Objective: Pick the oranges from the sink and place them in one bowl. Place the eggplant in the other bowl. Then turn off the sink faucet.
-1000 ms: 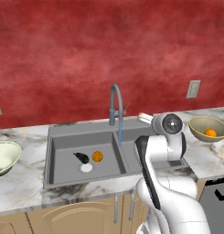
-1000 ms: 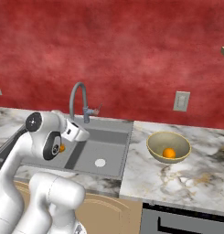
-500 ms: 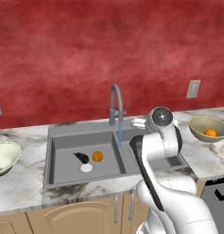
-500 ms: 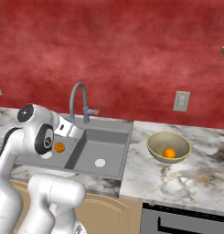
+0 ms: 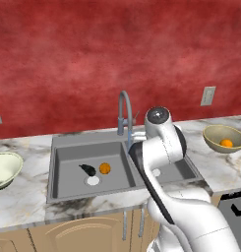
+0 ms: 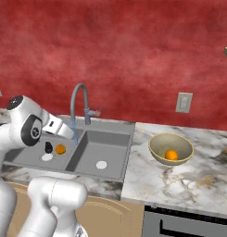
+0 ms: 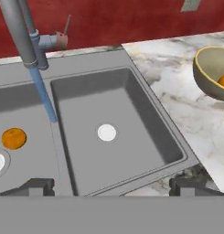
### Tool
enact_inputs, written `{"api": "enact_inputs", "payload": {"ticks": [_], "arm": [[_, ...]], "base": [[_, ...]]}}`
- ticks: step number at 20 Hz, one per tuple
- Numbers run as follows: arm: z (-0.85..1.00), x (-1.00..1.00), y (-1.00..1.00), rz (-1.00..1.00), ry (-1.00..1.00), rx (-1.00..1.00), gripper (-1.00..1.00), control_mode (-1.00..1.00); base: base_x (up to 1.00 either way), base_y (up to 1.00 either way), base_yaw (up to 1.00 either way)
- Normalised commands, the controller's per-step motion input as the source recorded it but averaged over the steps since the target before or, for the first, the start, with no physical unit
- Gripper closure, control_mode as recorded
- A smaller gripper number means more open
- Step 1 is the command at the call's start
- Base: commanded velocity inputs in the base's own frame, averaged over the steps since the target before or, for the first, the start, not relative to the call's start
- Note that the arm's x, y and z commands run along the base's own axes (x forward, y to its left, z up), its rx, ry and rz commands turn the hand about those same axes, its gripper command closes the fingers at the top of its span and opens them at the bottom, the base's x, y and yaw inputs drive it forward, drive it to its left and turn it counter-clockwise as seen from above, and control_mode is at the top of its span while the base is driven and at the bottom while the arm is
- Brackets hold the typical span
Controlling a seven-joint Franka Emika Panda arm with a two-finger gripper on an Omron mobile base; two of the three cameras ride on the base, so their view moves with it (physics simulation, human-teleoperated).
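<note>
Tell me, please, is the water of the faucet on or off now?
On. A blue stream runs down from the spout of the faucet to the sink, landing near the divider between its two basins.

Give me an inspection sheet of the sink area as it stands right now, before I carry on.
Surface: marble counter around the grey double sink.
Job's things: one orange and the eggplant lie in the left basin by its drain; the other orange sits in the tan bowl right of the sink; the cream bowl on the left holds nothing visible. Faucet runs, a blue stream falling on the basin divider.
Clutter: nothing seen.
Grippers: gripper open, holding nothing, above the right basin.
Cables: nothing seen.
Surroundings: red wall with outlets; cabinets below.
</note>
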Motion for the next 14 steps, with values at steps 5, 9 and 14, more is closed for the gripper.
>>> {"api": "enact_inputs", "payload": {"ticks": [5, 9, 14], "arm": [[-0.21, -0.47, 0.07, 0.11, 0.11, 0.0, -1.0, -1.0], [-0.22, -0.49, 0.09, 0.14, 0.08, 0.0, -1.0, -1.0], [-0.16, -0.16, 0.35, 0.22, 0.0, 0.0, -1.0, -1.0]], "base": [[0.0, 0.0, 0.0], [0.0, 0.0, 0.0], [0.0, 0.0, 0.0]]}}
